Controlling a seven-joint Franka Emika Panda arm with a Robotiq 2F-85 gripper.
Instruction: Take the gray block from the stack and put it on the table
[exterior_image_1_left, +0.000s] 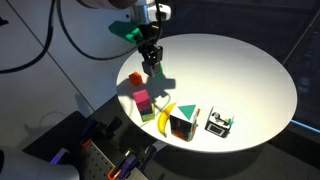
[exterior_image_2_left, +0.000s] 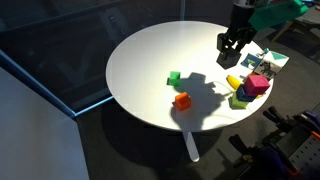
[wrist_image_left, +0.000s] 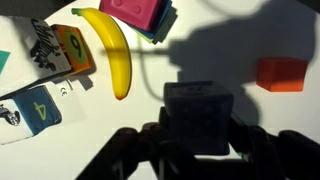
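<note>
In the wrist view my gripper (wrist_image_left: 198, 140) is shut on the gray block (wrist_image_left: 198, 115), a dark cube held between the two fingers above the white table (wrist_image_left: 35, 150). The stack is a magenta cube (wrist_image_left: 140, 12) on a blue block on a yellow-green one. It also shows in both exterior views (exterior_image_1_left: 143, 99) (exterior_image_2_left: 258, 86). My gripper (exterior_image_1_left: 151, 62) (exterior_image_2_left: 228, 52) hangs over the table (exterior_image_1_left: 240, 70) (exterior_image_2_left: 150, 60), away from the stack. In those views the held block shows as a dark cube between the fingers.
A banana (wrist_image_left: 112, 50) (exterior_image_1_left: 165, 117) (exterior_image_2_left: 233, 81) lies beside the stack. Number cards and boxes (wrist_image_left: 60, 50) (exterior_image_1_left: 183, 125) sit near the table's edge. An orange cube (wrist_image_left: 281, 73) (exterior_image_1_left: 136, 78) (exterior_image_2_left: 182, 100) and a green cube (exterior_image_2_left: 174, 77) lie apart on the table.
</note>
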